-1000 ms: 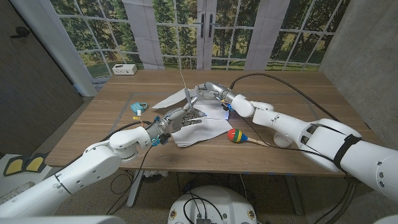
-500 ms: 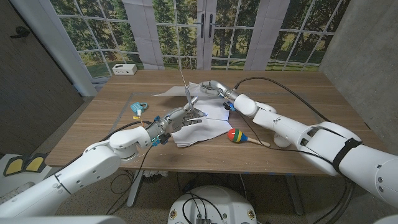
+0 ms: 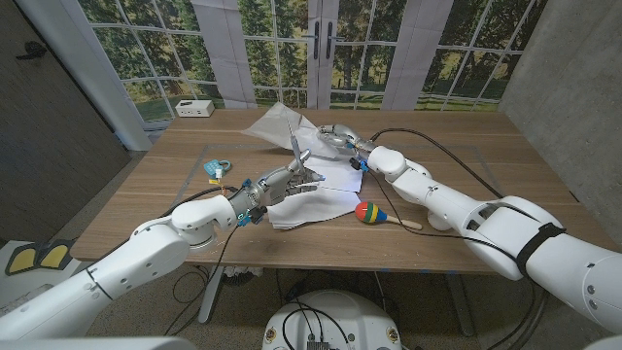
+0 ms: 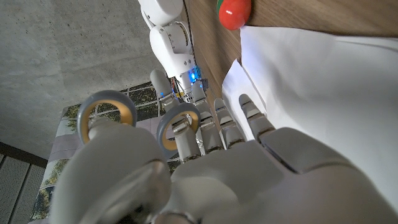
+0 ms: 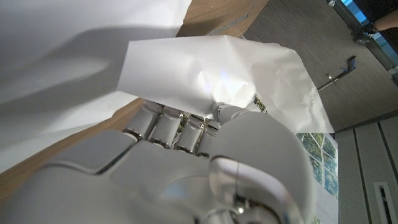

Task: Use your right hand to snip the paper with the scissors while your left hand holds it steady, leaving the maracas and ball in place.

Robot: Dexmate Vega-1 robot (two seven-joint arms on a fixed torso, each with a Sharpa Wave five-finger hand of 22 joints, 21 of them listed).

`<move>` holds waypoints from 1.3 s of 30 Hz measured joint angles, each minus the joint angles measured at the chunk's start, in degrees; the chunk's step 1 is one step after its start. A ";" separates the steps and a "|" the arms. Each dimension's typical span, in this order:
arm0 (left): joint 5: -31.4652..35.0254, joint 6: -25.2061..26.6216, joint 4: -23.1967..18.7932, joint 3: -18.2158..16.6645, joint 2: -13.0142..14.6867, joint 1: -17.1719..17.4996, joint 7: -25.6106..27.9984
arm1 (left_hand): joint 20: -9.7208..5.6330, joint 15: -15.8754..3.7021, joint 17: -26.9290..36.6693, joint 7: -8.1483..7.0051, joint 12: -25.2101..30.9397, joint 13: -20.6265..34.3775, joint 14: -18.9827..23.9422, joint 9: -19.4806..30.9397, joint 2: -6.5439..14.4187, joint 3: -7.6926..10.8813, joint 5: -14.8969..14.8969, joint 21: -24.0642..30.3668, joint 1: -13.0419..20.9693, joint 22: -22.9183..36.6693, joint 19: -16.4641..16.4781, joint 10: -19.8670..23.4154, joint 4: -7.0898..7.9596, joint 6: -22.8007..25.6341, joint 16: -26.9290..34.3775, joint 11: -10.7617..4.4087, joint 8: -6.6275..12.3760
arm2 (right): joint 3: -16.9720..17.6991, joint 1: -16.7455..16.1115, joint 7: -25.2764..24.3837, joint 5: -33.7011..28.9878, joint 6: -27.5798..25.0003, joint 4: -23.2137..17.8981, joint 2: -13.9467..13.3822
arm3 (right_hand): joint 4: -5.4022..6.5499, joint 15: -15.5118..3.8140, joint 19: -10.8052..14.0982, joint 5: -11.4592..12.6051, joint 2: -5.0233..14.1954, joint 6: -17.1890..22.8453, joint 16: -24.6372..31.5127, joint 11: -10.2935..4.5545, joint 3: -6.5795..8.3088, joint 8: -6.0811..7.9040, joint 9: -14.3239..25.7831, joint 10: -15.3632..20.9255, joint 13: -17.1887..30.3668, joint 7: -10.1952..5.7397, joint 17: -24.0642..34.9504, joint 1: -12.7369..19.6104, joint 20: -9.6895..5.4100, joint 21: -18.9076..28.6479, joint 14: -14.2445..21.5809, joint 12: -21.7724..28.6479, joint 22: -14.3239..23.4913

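Observation:
My left hand (image 3: 280, 184) grips the scissors (image 3: 295, 149) with the blades pointing up; their grey ring handles (image 4: 109, 113) are looped around its thumb and a finger. My right hand (image 3: 339, 138) pinches a white sheet of paper (image 3: 274, 123) and holds it lifted off the table, just beyond the scissor tips. The right wrist view shows the crumpled sheet (image 5: 219, 67) caught at the fingers (image 5: 166, 124). More white sheets (image 3: 316, 201) lie flat under both hands. The red, green and yellow maraca (image 3: 369, 212) lies to the right of them, its red head (image 4: 234, 11) beside the paper's edge.
A small blue and yellow object (image 3: 216, 170) lies at the table's left. A white box (image 3: 195, 108) stands at the far left corner. A black cable (image 3: 437, 131) runs over the table behind my right arm. The wooden table (image 3: 486, 165) ends near windows.
My right hand has raised the sheet off the table and drawn it up towards the far side, by the scissor blades. The left hand and scissors have barely moved.

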 measured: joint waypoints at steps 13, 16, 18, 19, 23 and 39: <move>-0.12 0.56 0.46 0.28 -0.17 -0.79 -0.47 | 0.00 0.00 0.00 0.20 0.00 -0.01 0.00 0.00 0.00 0.00 0.00 0.00 0.00 0.00 0.00 0.00 0.00 0.20 0.00 0.00 -0.01 | 2.57 -1.37 2.24 4.87 -2.97 -2.37 0.06 | -1.39 -1.03 -1.08 -0.22 -0.01 0.00 2.01 -0.62 -0.11 0.45 1.99 1.23 2.43 -0.01 3.10 0.01 0.00 2.65 3.72 3.00 1.02; -0.15 0.63 0.51 0.33 -0.23 -0.87 -0.48 | 0.00 0.00 0.00 0.20 0.00 -0.01 0.00 -0.01 0.00 0.00 0.00 0.00 0.00 0.00 0.00 0.00 0.00 0.20 0.00 0.00 -0.11 | 2.90 -1.62 2.25 5.31 -3.37 -2.91 -0.18 | -1.69 -1.63 -1.07 -0.22 -0.26 0.00 2.95 -0.63 -0.04 0.45 2.47 1.22 3.15 -0.01 4.41 0.26 0.00 3.17 4.91 3.72 1.33; -0.17 0.73 0.54 0.38 -0.26 -0.95 -0.47 | 0.00 0.00 0.00 0.20 0.00 -0.01 0.00 -0.01 0.00 0.00 0.00 0.00 0.00 0.00 0.00 0.00 0.00 0.20 0.00 0.00 -0.12 | 3.05 -1.75 2.26 5.51 -3.53 -3.19 -0.32 | -1.91 -1.82 -1.21 -0.22 -0.25 0.00 3.04 -0.63 -0.17 0.45 2.71 1.23 3.44 -0.01 4.83 0.25 0.13 3.60 5.10 3.74 1.33; -0.18 0.74 0.54 0.38 -0.26 -0.95 -0.47 | 0.00 0.00 -0.01 0.20 0.00 -0.01 0.00 -0.01 0.00 0.00 0.00 0.00 0.00 0.00 0.00 0.01 0.00 0.20 0.00 0.00 -0.13 | 3.08 -1.76 2.26 5.51 -3.53 -3.22 -0.33 | -1.91 -1.82 -1.51 -0.22 -0.37 0.00 3.04 -0.63 -0.17 0.45 2.72 1.22 3.54 -0.01 4.95 0.38 0.02 3.60 5.10 3.74 1.49; -0.19 0.84 0.61 0.47 -0.34 -1.05 -0.43 | 0.00 0.00 -0.04 0.20 -0.13 -0.01 0.00 -0.01 0.24 0.00 0.00 0.00 0.24 0.00 0.00 0.08 0.00 0.20 0.00 -0.07 -0.15 | 3.26 -1.86 2.24 5.69 -3.62 -3.35 -0.48 | -1.91 -1.82 -2.21 -0.22 -0.47 0.00 3.04 -0.85 -0.17 0.45 3.19 0.99 4.17 -0.01 5.65 0.48 0.09 4.00 5.10 4.35 1.76; -0.19 1.28 0.69 0.77 -0.60 -1.44 -0.10 | 0.00 0.00 -0.03 0.32 -0.45 0.10 0.00 -0.01 0.24 0.00 0.00 0.00 0.24 0.00 0.00 0.09 0.00 0.33 0.00 -0.09 -0.17 | 3.83 -2.02 1.62 6.01 -2.93 -3.01 -0.52 | -1.90 -1.70 -2.59 -0.21 -0.47 0.22 2.80 -0.80 -0.17 0.05 3.51 0.33 5.04 -0.23 7.09 0.47 0.10 5.81 4.95 5.24 2.20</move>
